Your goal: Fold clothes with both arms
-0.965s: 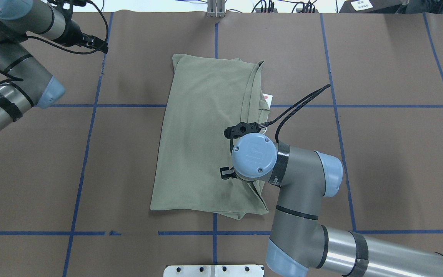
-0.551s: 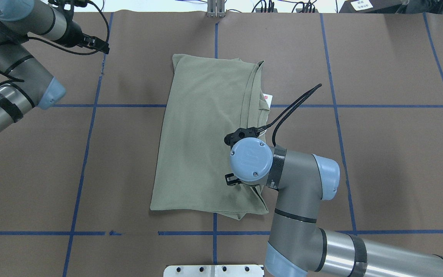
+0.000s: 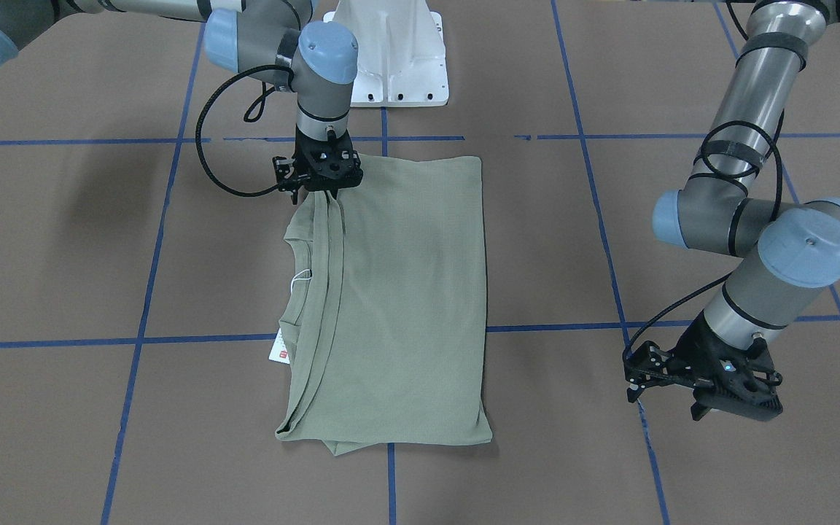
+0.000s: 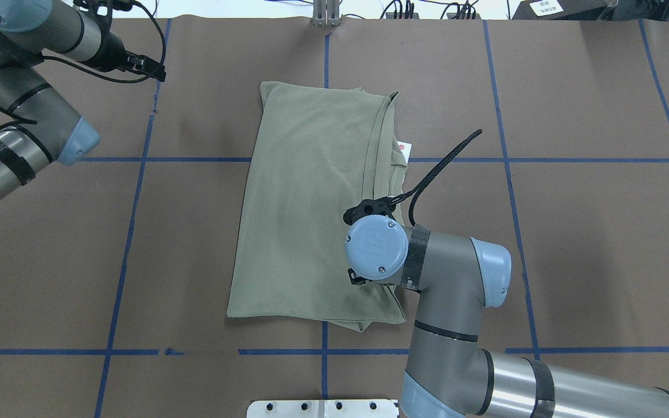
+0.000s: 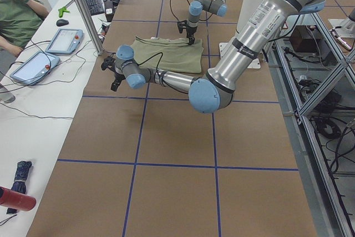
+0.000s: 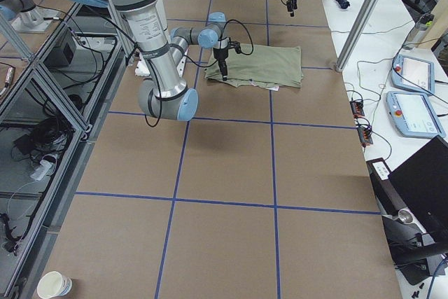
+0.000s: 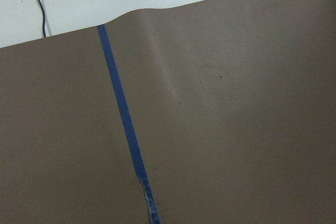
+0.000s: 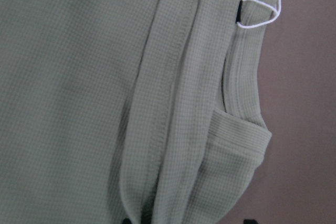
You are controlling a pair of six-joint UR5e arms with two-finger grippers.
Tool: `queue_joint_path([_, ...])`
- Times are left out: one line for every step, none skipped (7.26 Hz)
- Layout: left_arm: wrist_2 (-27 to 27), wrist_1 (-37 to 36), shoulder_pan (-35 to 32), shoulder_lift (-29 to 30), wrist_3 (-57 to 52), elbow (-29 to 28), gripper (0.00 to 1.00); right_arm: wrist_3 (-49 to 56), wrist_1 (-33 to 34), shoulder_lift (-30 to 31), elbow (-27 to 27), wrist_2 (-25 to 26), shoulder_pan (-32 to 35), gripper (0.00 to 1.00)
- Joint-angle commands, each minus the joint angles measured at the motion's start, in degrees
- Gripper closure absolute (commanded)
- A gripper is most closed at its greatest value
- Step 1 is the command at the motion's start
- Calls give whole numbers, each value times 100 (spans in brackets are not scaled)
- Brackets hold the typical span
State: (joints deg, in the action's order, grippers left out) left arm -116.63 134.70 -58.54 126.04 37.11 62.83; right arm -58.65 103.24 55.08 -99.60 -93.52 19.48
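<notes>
One green shirt (image 4: 305,203), one white hang tag (image 4: 403,146), one bench (image 4: 572,232), two arms (left arm (image 4: 27,98), right arm (image 4: 450,278)), two tools (left tool (image 4: 157,68), right tool (image 3: 324,193)).

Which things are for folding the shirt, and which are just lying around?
For the job: green shirt, paper tag, right arm, left arm.

Just lying around: paper cup, red bottle, keyboard, touch screens.
</notes>
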Motion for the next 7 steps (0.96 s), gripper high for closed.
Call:
queue_joint_path([0, 3, 0, 0, -2, 1, 0, 135, 511, 73, -60, 166, 47, 31])
queue_joint_path([0, 3, 18, 0, -2, 1, 0, 135, 531, 326, -295, 176, 73, 36])
queue_joint_path([0, 12, 18, 0, 7, 10, 0, 135, 539, 624, -671, 176, 108, 51])
queue_joint_path([-9, 12, 18, 0, 7, 10, 0, 126, 540, 723, -892, 168, 109, 64])
queue_joint_path([-9, 12, 18, 0, 7, 10, 0, 57, 487, 645, -938, 141, 74, 67])
queue_joint_path([0, 12, 18, 0, 7, 1, 0, -49, 382, 436, -895, 132, 56, 67])
queue_joint_path([-9, 12, 18, 0, 7, 1, 0, -76, 42, 312, -790, 141, 169, 65])
